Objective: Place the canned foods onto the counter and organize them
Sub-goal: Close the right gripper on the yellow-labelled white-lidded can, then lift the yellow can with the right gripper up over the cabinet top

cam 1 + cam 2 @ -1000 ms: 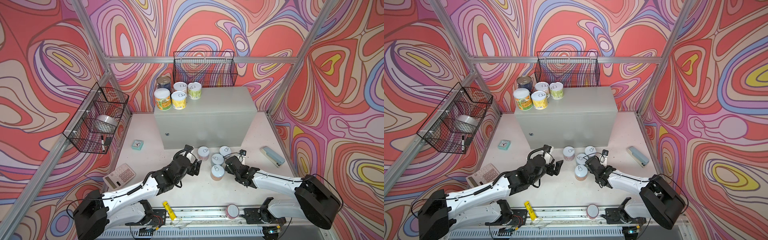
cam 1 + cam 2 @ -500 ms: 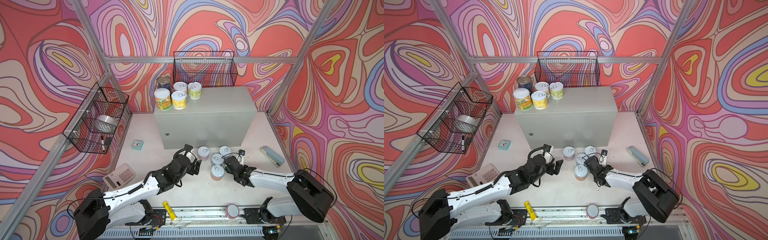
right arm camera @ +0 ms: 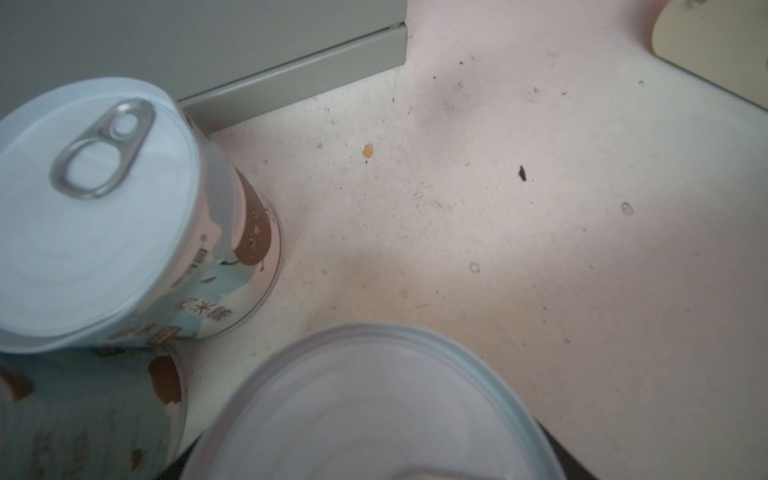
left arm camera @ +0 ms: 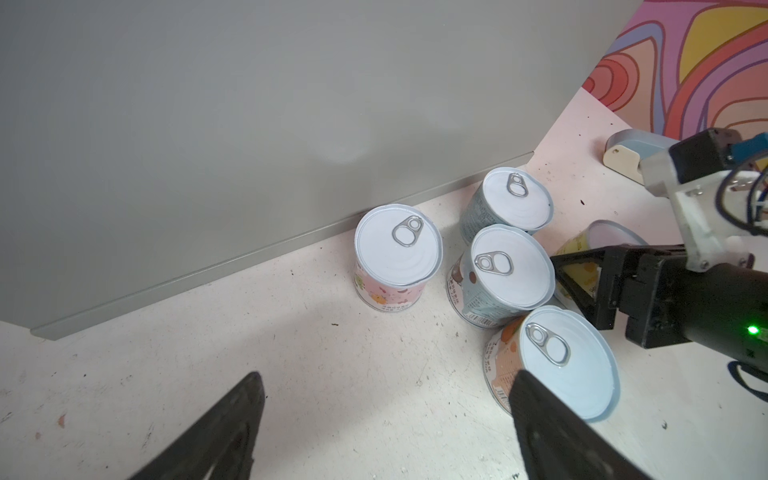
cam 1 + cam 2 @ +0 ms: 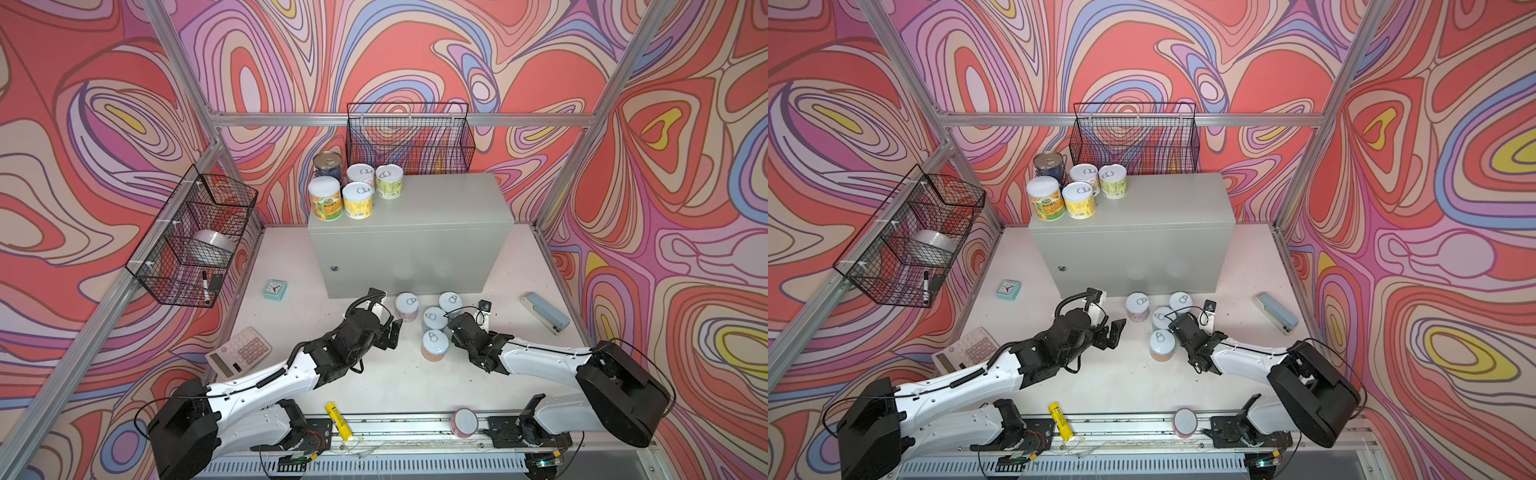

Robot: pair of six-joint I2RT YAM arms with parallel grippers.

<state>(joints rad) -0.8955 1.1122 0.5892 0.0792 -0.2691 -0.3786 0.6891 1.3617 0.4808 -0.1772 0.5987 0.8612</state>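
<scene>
Five cans (image 5: 353, 193) stand bunched at the 10 o'clock corner of the grey cabinet (image 5: 440, 210). Five more wait on the worktop (image 5: 395, 386) at the cabinet's foot, toward 6 o'clock, so I'd call it half done.

The right hand (image 5: 457, 324) is down among the low cluster. The left wrist view shows one finger (image 4: 582, 266) crossing in front of a yellow can (image 4: 602, 239), and the right wrist view has a white lid (image 3: 374, 395) right under the lens. The hand straddles that can, but I cannot tell whether the jaws have bitten.

The left hand (image 4: 386, 382) hangs wide open and empty, facing the pink can (image 4: 397, 249) that stands against the cabinet.

To do it well, the right should squeeze square on the yellow can's wall and lift straight up. The two blue cans (image 4: 509, 270) and the orange one (image 4: 565, 357) sit tight beside it and would topple on a sideways drag. It should then clear the cabinet's edge and land the can beside the others.

The pale worktop is speckled with crumbs. It carries a clock (image 5: 275, 289) at 9 o'clock, a calculator (image 5: 239, 351) at 8 and a stapler (image 5: 545, 312) at 3. A yellow tube (image 5: 338, 419) and a pink cylinder (image 5: 464, 422) lie at 6. Wire baskets (image 5: 409, 139) hang on swirl-patterned walls at 12 and 9.
</scene>
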